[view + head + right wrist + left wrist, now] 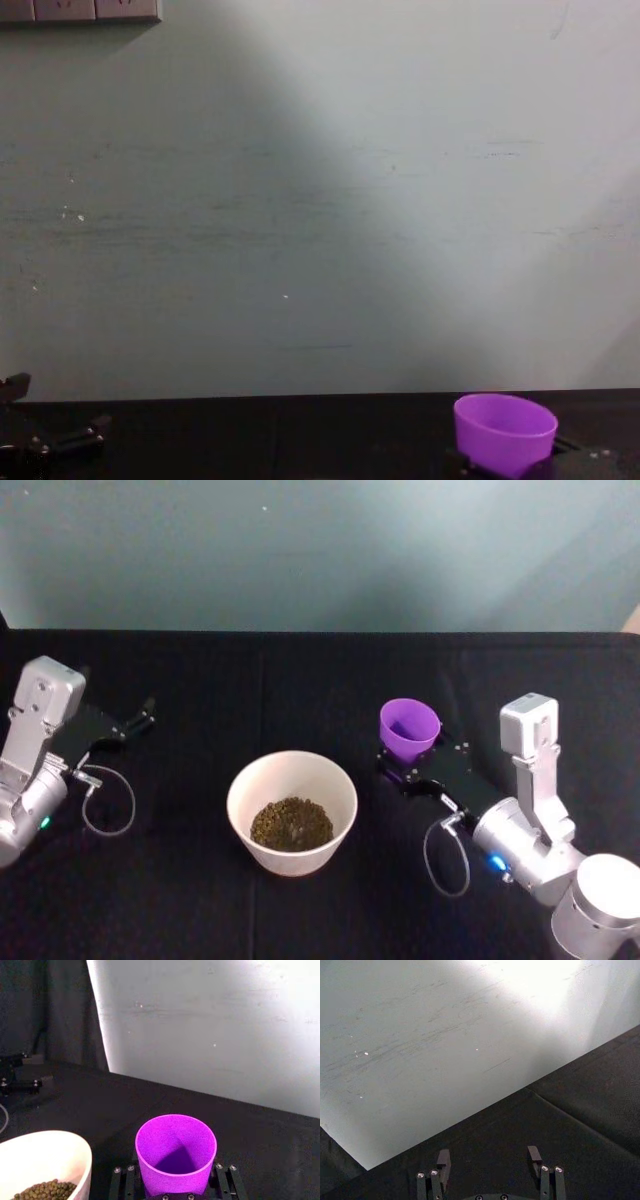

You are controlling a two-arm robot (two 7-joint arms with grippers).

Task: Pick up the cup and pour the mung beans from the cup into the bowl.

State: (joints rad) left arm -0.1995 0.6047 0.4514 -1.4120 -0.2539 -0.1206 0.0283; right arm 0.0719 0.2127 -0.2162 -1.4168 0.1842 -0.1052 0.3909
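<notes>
The purple cup (409,728) stands upright just right of the white bowl (240,790), apart from it. My right gripper (415,758) is shut on the cup's lower part, one finger on each side. In the right wrist view the cup (176,1152) shows a bare purple inside with no beans. Mung beans (291,823) lie in a heap at the bottom of the bowl (50,1155). The chest view shows the cup (504,430) low at the right. My left gripper (140,718) is parked at the far left, open and holding nothing (489,1155).
A black cloth (300,680) covers the table, and a pale wall (320,550) rises behind its far edge. Open cloth lies between the bowl and the left arm and behind the bowl. A cable loop (105,800) hangs by the left wrist.
</notes>
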